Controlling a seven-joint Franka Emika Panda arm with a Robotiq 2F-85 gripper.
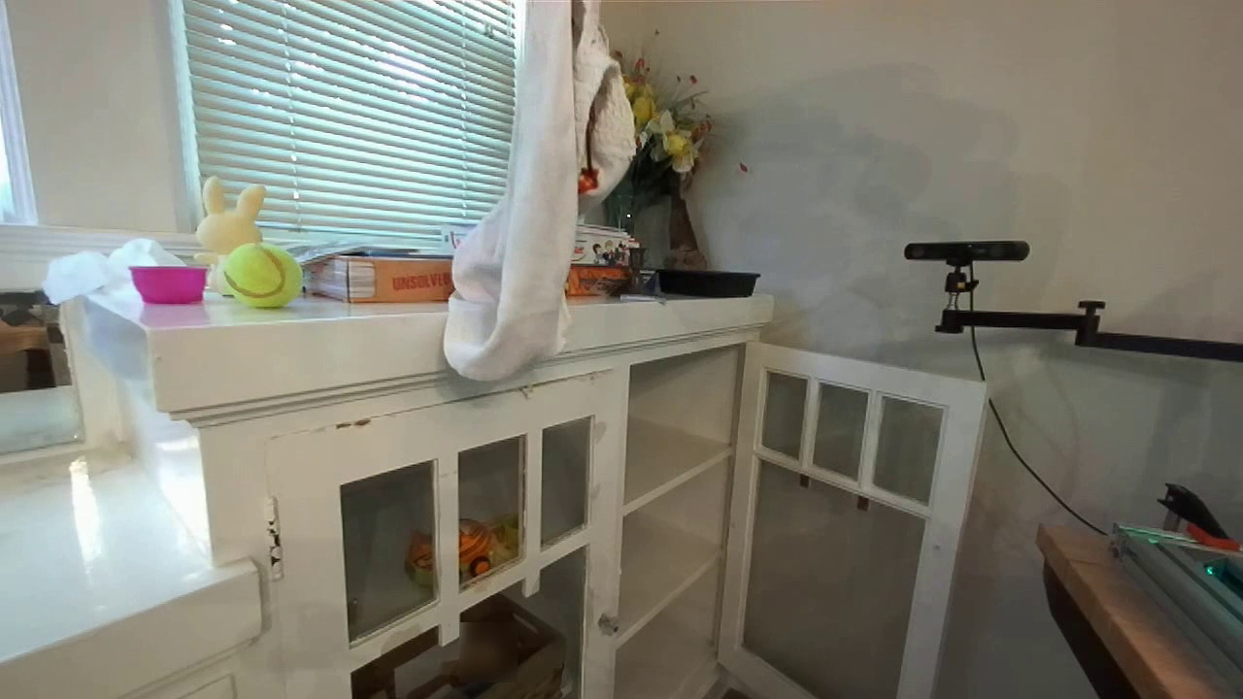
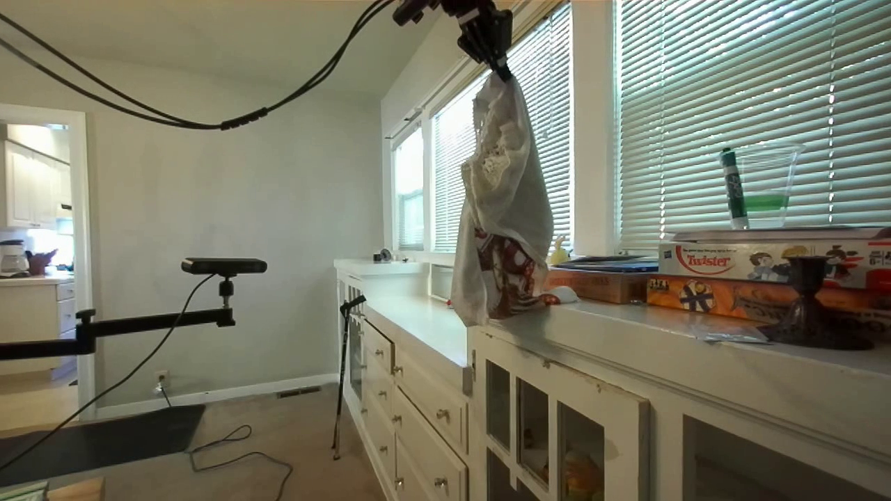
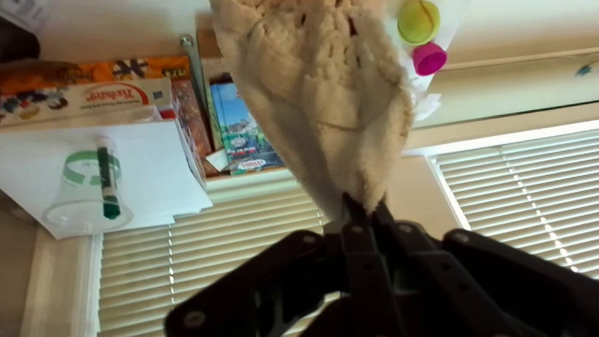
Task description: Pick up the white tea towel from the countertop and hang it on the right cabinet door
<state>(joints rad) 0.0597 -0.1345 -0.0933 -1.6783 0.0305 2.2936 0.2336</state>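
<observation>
- The claw (image 3: pixel 368 210) holds the white tea towel (image 2: pixel 511 202) by a bunched upper end, its fingertips (image 3: pixel 354 210) drawn close together on the cloth.
- The towel hangs down from that pinch, along the front edge of the worktop (image 1: pixel 340 340); in both exterior views its lower part overlaps the worktop, and I cannot tell whether it touches.
- A red-patterned area shows low on the cloth, with a crumpled, lacy-looking patch higher up.
- The right cabinet door (image 1: pixel 845 573) stands open, three small panes above a large one, beside bare white shelves (image 1: pixel 670 456). The towel is apart from this door, left of it in an exterior view.
- Behind the panes of the left cabinet door (image 1: pixel 447 544) sits an orange toy (image 1: pixel 474 546).
- Toward one end of the worktop, a tennis ball (image 1: pixel 262 275) overlaps a pale rabbit figure (image 1: pixel 228 228) in view, with a pink cup (image 1: pixel 168 283) near them.
- A Twister box (image 2: pixel 738 261) lies on an orange game box (image 2: pixel 686 296); above it are a clear cup (image 2: pixel 773 174) and a green marker (image 2: pixel 734 188).
- A dark candle holder (image 2: pixel 807 306) stands just in front of those boxes.
- A black tray (image 1: pixel 707 282) rests near the flowers (image 1: pixel 670 136).
</observation>
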